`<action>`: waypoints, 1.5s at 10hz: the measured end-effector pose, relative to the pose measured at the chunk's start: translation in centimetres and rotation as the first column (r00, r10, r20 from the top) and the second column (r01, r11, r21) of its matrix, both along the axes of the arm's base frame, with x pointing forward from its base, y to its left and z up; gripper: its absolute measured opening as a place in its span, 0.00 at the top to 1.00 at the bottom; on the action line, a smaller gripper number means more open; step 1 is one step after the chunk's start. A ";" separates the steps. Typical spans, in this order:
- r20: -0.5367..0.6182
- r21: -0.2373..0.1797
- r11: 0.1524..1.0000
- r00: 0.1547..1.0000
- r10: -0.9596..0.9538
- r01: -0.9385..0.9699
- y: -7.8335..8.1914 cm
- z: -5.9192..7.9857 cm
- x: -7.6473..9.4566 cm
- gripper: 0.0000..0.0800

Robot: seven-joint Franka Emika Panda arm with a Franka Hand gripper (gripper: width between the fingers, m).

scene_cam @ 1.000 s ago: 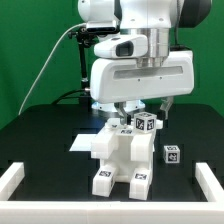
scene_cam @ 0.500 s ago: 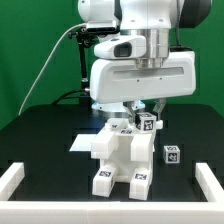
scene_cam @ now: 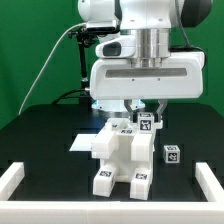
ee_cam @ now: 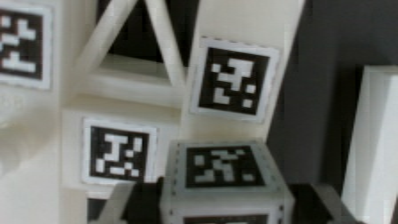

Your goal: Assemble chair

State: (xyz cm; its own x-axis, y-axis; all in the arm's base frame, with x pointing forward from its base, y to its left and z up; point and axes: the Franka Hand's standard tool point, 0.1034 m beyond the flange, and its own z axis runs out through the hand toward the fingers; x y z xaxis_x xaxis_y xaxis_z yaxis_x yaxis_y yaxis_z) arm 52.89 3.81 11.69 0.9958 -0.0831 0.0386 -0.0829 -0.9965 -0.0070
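We see our gripper (scene_cam: 146,117) clenched around a small tagged block (scene_cam: 147,124) at the top of the half-built chair (scene_cam: 118,158), which stands mid-table. A loose piece (scene_cam: 172,153) lies nearer the table's edge on the exterior view's right.

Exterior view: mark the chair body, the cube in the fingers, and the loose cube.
chair body (scene_cam: 120,158), exterior view, its white front face.
held cube (scene_cam: 147,123), exterior view, its tagged face.
loose cube (scene_cam: 172,153), exterior view, its tagged front face.

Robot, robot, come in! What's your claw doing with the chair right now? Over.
Gripper shut on small white tagged plastic block, over blocky white plastic chair assembly. Loose tagged white cube beside it. Nothing seen blocking.
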 end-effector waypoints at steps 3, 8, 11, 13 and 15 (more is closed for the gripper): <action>0.014 0.046 0.935 0.936 -0.353 0.352 -0.6 0.1 0.4 0.64; 0.009 0.049 0.915 0.916 -0.401 0.400 -0.2 0.1 0.4 0.32; -0.008 0.009 0.997 0.997 0.082 -0.082 0.2 0.3 0.4 0.20; -0.005 0.004 0.969 0.969 0.248 -0.248 -0.1 0.2 0.1 0.19; -0.008 -0.004 0.937 0.937 0.349 -0.349 -0.2 0.1 0.0 0.19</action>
